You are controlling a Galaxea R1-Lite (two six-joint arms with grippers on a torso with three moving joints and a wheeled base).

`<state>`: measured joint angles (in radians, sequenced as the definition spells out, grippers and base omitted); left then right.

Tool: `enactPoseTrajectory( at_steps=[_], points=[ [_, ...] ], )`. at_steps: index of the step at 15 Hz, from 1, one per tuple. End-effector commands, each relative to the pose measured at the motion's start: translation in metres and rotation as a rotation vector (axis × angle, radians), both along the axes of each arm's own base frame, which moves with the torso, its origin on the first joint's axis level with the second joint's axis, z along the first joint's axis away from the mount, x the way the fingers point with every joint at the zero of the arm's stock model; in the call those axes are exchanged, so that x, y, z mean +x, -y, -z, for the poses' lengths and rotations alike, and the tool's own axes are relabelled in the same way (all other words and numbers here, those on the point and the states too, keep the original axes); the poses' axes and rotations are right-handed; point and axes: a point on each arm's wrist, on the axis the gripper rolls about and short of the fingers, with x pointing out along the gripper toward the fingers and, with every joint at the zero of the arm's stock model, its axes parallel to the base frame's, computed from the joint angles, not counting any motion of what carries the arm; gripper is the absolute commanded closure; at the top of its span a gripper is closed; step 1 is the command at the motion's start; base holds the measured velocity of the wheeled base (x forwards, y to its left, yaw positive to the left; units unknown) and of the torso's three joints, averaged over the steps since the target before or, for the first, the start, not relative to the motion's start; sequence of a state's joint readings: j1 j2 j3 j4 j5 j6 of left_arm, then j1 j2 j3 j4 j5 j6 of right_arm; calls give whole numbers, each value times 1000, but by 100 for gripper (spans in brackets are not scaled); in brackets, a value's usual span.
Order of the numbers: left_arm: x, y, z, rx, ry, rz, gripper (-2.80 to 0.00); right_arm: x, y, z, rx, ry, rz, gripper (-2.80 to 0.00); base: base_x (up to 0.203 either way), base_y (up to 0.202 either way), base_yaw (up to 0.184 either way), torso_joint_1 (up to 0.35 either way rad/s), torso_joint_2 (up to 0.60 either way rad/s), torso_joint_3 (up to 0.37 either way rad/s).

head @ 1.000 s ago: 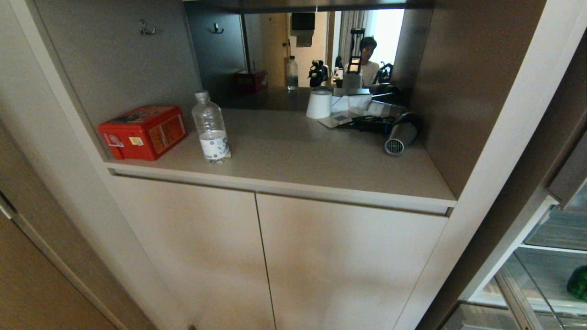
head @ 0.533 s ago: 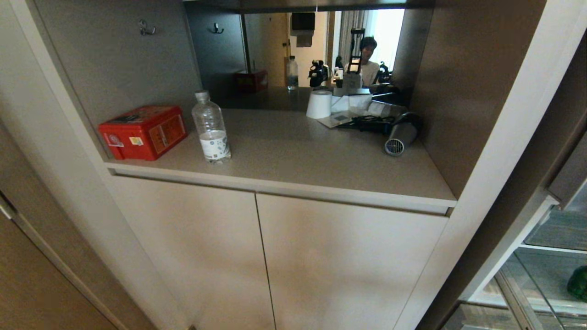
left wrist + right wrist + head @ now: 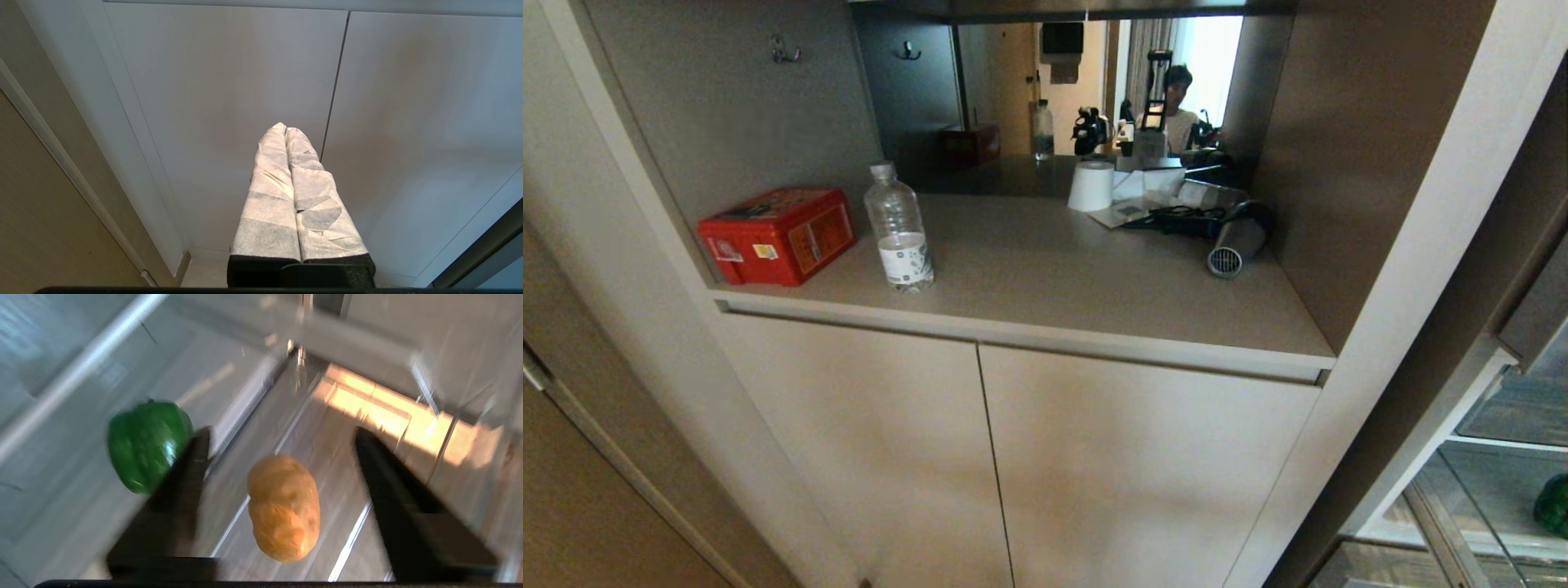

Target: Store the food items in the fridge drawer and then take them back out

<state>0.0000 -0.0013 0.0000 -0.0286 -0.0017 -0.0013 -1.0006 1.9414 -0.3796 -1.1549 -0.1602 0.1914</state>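
In the right wrist view my right gripper (image 3: 281, 433) is open over the open fridge drawer (image 3: 327, 428). A golden-brown potato-like lump (image 3: 284, 506) lies on the drawer's clear floor between the two dark fingers (image 3: 184, 486), with a gap on each side. The glossy green bell pepper (image 3: 145, 445) lies just outside one finger. In the head view only an edge of the pepper (image 3: 1553, 505) shows, inside the drawer (image 3: 1437, 510) at the bottom right. The right arm is outside that view. My left gripper (image 3: 284, 128) is shut, empty, parked facing the cabinet doors.
A counter niche (image 3: 1094, 302) holds a red tin box (image 3: 778, 235), a clear water bottle (image 3: 898, 229), a white roll (image 3: 1091, 186) and a hair dryer (image 3: 1235, 241). A mirror behind reflects a person. Beige cabinet doors (image 3: 980, 457) stand below.
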Motion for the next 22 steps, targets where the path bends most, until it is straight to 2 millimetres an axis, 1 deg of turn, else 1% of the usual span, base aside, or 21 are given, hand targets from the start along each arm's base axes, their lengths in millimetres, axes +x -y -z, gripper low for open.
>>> enactPoseTrajectory(
  at_steps=[1,4,6,8,10,13,16,18,20,22],
  points=[
    [1,0,3,0,-10,0,0,-6,-11,-28,-86,52,-4,0,0,0,0,0,0,0],
    [1,0,3,0,-10,0,0,-14,-24,-48,-154,74,-13,0,0,0,0,0,0,0],
    [1,0,3,0,-10,0,0,-18,-32,-56,-179,82,-34,0,0,0,0,0,0,0],
    [1,0,3,0,-10,0,0,-17,-43,-62,-197,94,-69,0,0,0,0,0,0,0],
    [1,0,3,0,-10,0,0,-23,-60,-58,-179,87,-93,0,0,0,0,0,0,0],
    [1,0,3,0,-10,0,0,-36,-87,-50,-145,76,-119,0,0,0,0,0,0,0],
    [1,0,3,0,-10,0,0,-46,-101,-57,-177,107,-126,0,0,0,0,0,0,0],
    [1,0,3,0,-10,0,0,-55,-113,-55,-179,111,-126,0,0,0,0,0,0,0],
    [1,0,3,0,-10,0,0,-60,-119,-56,-181,131,-120,0,0,0,0,0,0,0],
    [1,0,3,0,-10,0,0,-62,-121,-54,-134,189,-92,0,0,0,0,0,0,0]
  ],
)
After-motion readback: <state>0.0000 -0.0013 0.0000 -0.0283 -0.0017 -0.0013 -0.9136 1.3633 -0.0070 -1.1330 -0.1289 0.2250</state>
